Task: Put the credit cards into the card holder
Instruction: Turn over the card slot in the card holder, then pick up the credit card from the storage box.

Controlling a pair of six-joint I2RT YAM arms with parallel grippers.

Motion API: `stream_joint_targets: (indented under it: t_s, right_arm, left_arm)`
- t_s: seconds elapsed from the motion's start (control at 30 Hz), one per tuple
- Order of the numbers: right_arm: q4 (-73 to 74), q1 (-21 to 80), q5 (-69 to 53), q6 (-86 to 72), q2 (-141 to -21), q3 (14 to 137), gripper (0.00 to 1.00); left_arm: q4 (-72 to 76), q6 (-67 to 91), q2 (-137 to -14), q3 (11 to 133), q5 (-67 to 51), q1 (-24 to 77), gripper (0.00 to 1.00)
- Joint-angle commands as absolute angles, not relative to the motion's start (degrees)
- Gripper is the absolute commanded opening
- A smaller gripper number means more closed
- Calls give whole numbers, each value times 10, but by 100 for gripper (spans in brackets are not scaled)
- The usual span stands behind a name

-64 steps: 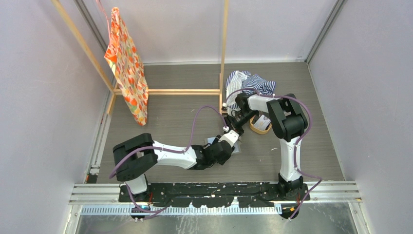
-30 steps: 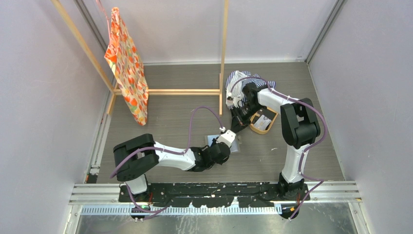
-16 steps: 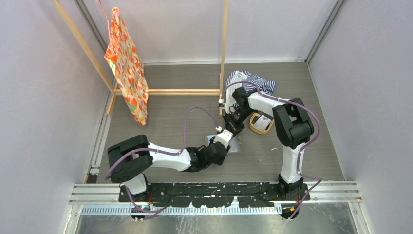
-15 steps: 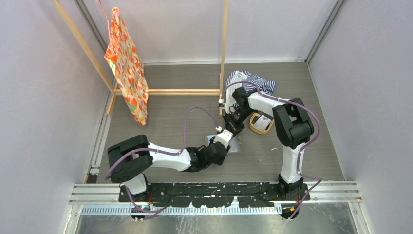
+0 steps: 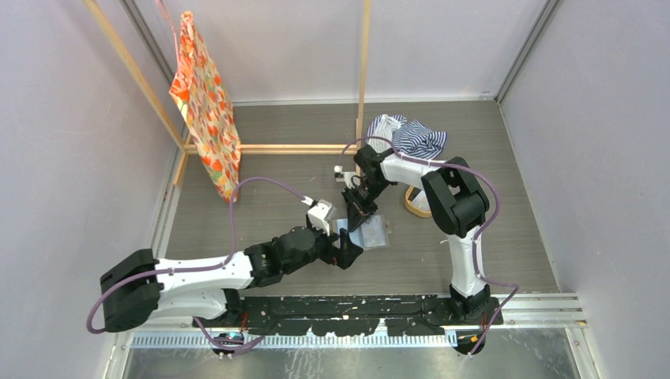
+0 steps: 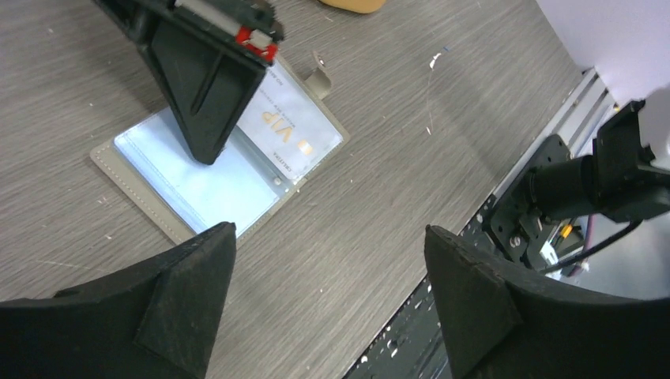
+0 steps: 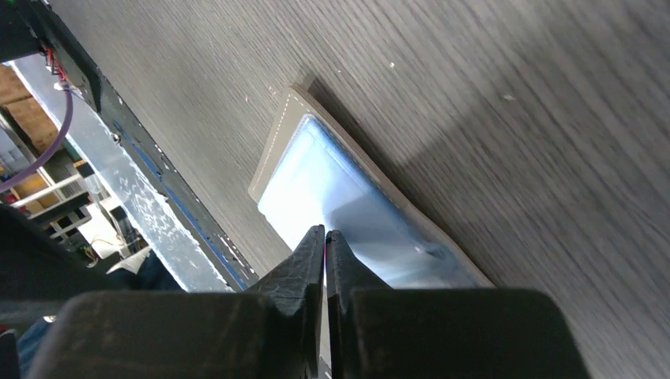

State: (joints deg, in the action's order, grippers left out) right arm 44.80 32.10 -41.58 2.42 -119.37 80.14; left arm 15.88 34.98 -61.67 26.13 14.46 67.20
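The card holder (image 5: 373, 234) lies open and flat on the table, its clear sleeves (image 6: 213, 185) facing up. A white credit card (image 6: 291, 130) printed "VIP" sits in its right half, beside the closing tab (image 6: 320, 75). My right gripper (image 5: 357, 223) is shut, tips pressed down on the left sleeve (image 7: 308, 178). Only a thin red sliver shows between its jaws (image 7: 325, 230), and no card sticks out past the fingers (image 6: 207, 110). My left gripper (image 6: 328, 233) hangs wide open just in front of the holder (image 5: 345, 251), holding nothing.
An oval tan tray (image 5: 414, 207) sits right of the holder, mostly hidden behind my right arm. A striped cloth (image 5: 411, 134) lies at the back. A wooden frame (image 5: 363, 79) carries an orange patterned bag (image 5: 205, 103) at the back left. The table's metal front rail (image 6: 553, 158) is close by.
My left gripper has opened, let go and lifted up off the holder. My right gripper came from the tray side and now presses on the holder's left sleeve.
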Motion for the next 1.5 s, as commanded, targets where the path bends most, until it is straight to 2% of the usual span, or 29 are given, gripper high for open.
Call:
stream_joint_targets:
  t_s: [0.0,0.1,0.2,0.23,0.33,0.37,0.47,0.5,0.6,0.63,0.8,1.03,1.47]
  right_arm:
    - [481,300,-396,83,-1133,842,9]
    - [518,252,-382,164,-1051,850,9]
    - [500,185,-296,219,-930,828,13]
    - [467,162,-262,231,-895,810,26]
    - [375,108,-179,220,-817,737,96]
    - [384,95,-187,232,-814,727,99]
    - [504,72,-242,258,-865,781,99]
    - [524,68,-251,255,-880,789,95]
    - [511,62,-236,254,-895,765,92]
    - [511,56,-230,255,-903,764,92]
    - [548,14,-223,276,-986,795,88]
    - [582,-13,-253,288,-1094,870,85]
    - [580,-31,-269,284,-1145,878,82]
  left_arm:
    - [314,432,-677,251,51,624,82]
    - [369,457,-728,252,5,597,73]
    - [389,476,-761,254,-39,567,70]
    - [387,478,-766,256,-51,555,68]
    - [332,456,-763,276,-73,518,66]
    - [285,432,-754,292,-68,512,66]
    - [136,334,-714,344,-19,499,72]
    - [110,311,-699,354,-6,493,77]
    - [101,286,-662,354,-15,466,93]
    - [109,285,-655,352,-36,453,95]
    - [110,288,-663,363,-145,408,94]
    - [183,353,-696,344,-189,406,93]
    - [307,446,-852,375,-274,406,86]
